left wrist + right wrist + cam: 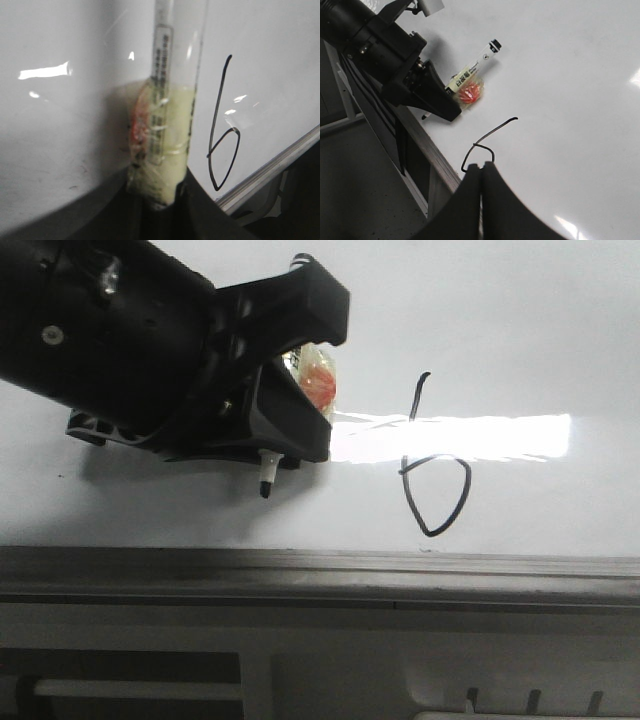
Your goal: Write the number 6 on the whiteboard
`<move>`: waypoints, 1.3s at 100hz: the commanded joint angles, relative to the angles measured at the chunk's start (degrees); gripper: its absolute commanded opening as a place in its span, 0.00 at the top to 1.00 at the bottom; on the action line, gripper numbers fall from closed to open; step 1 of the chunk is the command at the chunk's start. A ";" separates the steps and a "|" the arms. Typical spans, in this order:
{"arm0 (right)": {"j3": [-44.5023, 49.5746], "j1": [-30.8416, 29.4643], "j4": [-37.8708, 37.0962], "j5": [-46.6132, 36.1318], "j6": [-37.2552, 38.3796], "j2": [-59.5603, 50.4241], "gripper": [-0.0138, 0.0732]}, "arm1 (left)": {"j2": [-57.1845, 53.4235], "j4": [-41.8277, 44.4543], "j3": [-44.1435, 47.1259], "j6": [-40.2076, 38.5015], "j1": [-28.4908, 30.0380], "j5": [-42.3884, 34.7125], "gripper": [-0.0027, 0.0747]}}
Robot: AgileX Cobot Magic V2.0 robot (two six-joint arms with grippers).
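- Glossy white whiteboard (520,330) with a grey edge rail fills the scene; the thin black hand-drawn number 6 (432,465) looks complete.
- Left gripper (285,370) clamps the taped white marker pen (167,120), tip just beside the figure.
- Right gripper (481,190) is closed, empty.
- Best now: lift straight off, avoiding smears.

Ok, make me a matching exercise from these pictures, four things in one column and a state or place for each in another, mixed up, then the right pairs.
Things:
1. marker
2. number 6
3. right end effector
4. grey rail

States or places:
A. shut, holding nothing
B. runs along the whiteboard's near edge
C. gripped by the left end effector, black tip showing below it
D. drawn in thin black line on the board

Pairs: 1-C, 2-D, 3-A, 4-B
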 commanded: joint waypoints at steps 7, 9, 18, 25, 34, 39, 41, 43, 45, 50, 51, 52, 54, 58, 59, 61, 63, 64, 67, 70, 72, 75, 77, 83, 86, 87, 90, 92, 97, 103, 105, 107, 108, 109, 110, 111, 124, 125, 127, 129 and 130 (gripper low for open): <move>-1.51 -0.32 0.67 -5.38 0.42 0.20 0.92 | 2.52 -0.79 -0.02 -0.08 1.30 -15.34 0.97; -1.51 -0.32 0.67 -5.48 0.42 0.20 0.92 | 2.52 -0.79 -0.02 -0.08 1.30 -15.34 0.96; -1.51 -0.32 0.67 -5.75 0.46 0.20 0.92 | 2.52 -0.79 -0.02 -0.08 1.30 -15.34 0.83; -1.51 -0.32 0.70 -5.75 0.46 0.20 0.92 | 2.52 -0.79 -0.02 -0.08 1.30 -15.48 0.72; -1.51 -0.32 0.70 -6.14 0.46 0.20 0.92 | 2.52 -0.79 -0.02 -0.08 1.30 -16.41 0.61; -1.51 -0.32 0.70 -6.29 0.55 0.20 0.92 | 2.52 -0.79 -0.02 -0.08 1.30 -16.75 0.58; -1.51 -0.32 0.70 -6.29 0.55 0.20 0.92 | 2.52 -0.79 -0.02 -0.08 1.30 -16.89 0.57; -1.51 -0.32 0.70 -6.29 0.55 0.20 0.92 | 2.52 -0.79 -0.02 -0.08 1.30 -16.89 0.57; -1.51 -0.32 0.70 -6.29 0.55 0.20 0.92 | 2.52 -0.79 -0.02 -0.08 1.30 -16.89 0.57; -1.51 -0.32 0.83 -6.29 0.55 0.20 0.92 | 2.52 -0.79 -0.02 -0.08 1.30 -16.78 0.57; -1.51 -0.32 0.96 -6.29 0.55 0.20 0.92 | 2.52 -0.79 -0.02 -0.08 1.30 -16.75 0.57; -1.51 -0.32 0.97 -6.29 0.55 0.20 0.92 | 2.52 -0.79 -0.02 -0.08 1.30 -16.78 0.56; -1.51 -0.32 1.26 -6.29 0.55 0.20 0.92 | 2.52 -0.79 -0.02 -0.08 1.30 -16.78 0.56; -1.51 -0.32 1.59 -6.29 0.55 0.20 0.92 | 2.52 -0.79 -0.02 -0.08 1.30 -16.78 0.53; -1.51 -0.32 1.73 -6.29 0.55 0.20 0.92 | 2.52 -0.79 -0.02 -0.08 1.30 -16.78 0.52; -1.51 -0.32 1.75 -6.29 0.55 0.20 0.92 | 2.52 -0.79 -0.02 -0.08 1.30 -16.68 0.49; -1.51 -0.32 1.86 -6.29 0.55 0.20 0.92 | 2.52 -0.79 -0.02 -0.08 1.30 -16.57 0.47; -1.51 -0.32 1.86 -6.29 0.55 0.20 0.92 | 2.52 -0.79 -0.02 -0.08 1.30 -16.56 0.45; -1.51 -0.32 1.86 -6.29 0.55 0.20 0.92 | 2.52 -0.79 -0.02 -0.08 1.30 -16.47 0.40; -1.51 -0.32 1.86 -6.29 0.55 0.20 0.92 | 2.52 -0.79 -0.10 -0.08 1.30 -16.47 0.35; -1.51 -0.32 1.86 -6.29 0.55 0.20 0.92 | 2.52 -0.79 -0.10 -0.08 1.30 -16.47 0.31; -1.51 -0.32 1.86 -6.29 0.55 0.20 0.92 | 2.52 -0.79 -0.10 -0.08 1.30 -16.44 0.28; -1.51 -0.32 1.86 -6.29 0.55 0.20 0.92 | 2.52 -0.79 -0.10 -0.08 1.30 -16.44 0.25; -1.51 -0.32 1.86 -6.55 0.55 0.20 0.92 | 2.37 -0.79 -0.10 -0.08 1.30 -15.63 0.21; -1.51 -0.32 1.86 -6.70 0.55 0.20 0.92 | 2.13 -0.79 -0.10 -0.08 1.30 -14.84 0.21; -1.51 -0.32 1.86 -6.70 0.55 0.20 0.92 | 1.99 -0.79 -0.10 -0.08 1.30 -14.58 0.21; -1.51 -0.32 1.86 -7.08 0.55 0.20 0.92 | 1.63 -0.79 -0.10 -0.08 1.30 -14.18 0.21; -1.51 -0.32 1.86 -7.22 0.55 0.20 0.92 | 1.27 -0.79 -0.10 -0.08 1.30 -13.53 0.21; -1.51 -0.32 1.86 -7.33 0.55 0.20 0.92 | 0.23 -0.79 -0.10 -0.08 1.30 -13.00 0.21; -1.51 -0.32 1.99 -7.08 0.55 0.20 0.92 | -0.93 -0.79 -0.10 -0.08 1.30 -12.39 0.21; -1.51 -0.32 2.29 -6.97 0.55 0.20 0.92 | -1.51 -0.79 -0.10 -0.08 1.30 -12.06 0.21; -1.51 -0.32 2.52 -6.83 0.55 0.09 0.92 | -2.14 -0.79 -0.10 -0.08 1.30 -11.68 0.21; -1.51 -0.32 2.68 -6.82 0.55 0.09 0.92 | -2.58 -0.79 -0.10 -0.08 1.30 -11.52 0.21; -1.51 -0.32 2.70 -6.67 0.55 0.09 0.92 | -2.80 -0.79 -0.10 -0.08 1.30 -11.33 0.21; -1.51 -0.32 2.91 -6.67 0.55 0.09 0.92 | -3.03 -0.79 -0.10 -0.08 1.30 -10.98 0.21; -1.51 -0.32 2.95 -6.67 0.55 0.09 0.92 | -3.72 -0.79 -0.10 -0.08 1.30 -10.49 0.21; -1.51 -0.32 3.46 -6.67 0.55 0.09 0.92 | -8.06 -0.79 -0.10 -0.08 1.30 -7.11 0.21; -1.51 -0.32 3.46 -6.67 0.55 0.09 0.92 | -8.53 -0.79 -0.10 -0.08 1.30 -6.96 0.21; -1.51 -0.32 3.46 -6.56 0.55 0.09 0.92 | -9.02 -0.79 -0.10 -0.08 1.30 -6.81 0.21; -1.51 -0.32 3.46 -6.57 0.55 0.09 0.92 | -9.71 -0.79 -0.10 -0.08 1.30 -6.80 0.21; -1.51 -0.32 3.46 -6.45 0.55 0.09 0.92 | -9.93 -0.79 -0.10 -0.08 1.30 -6.64 0.21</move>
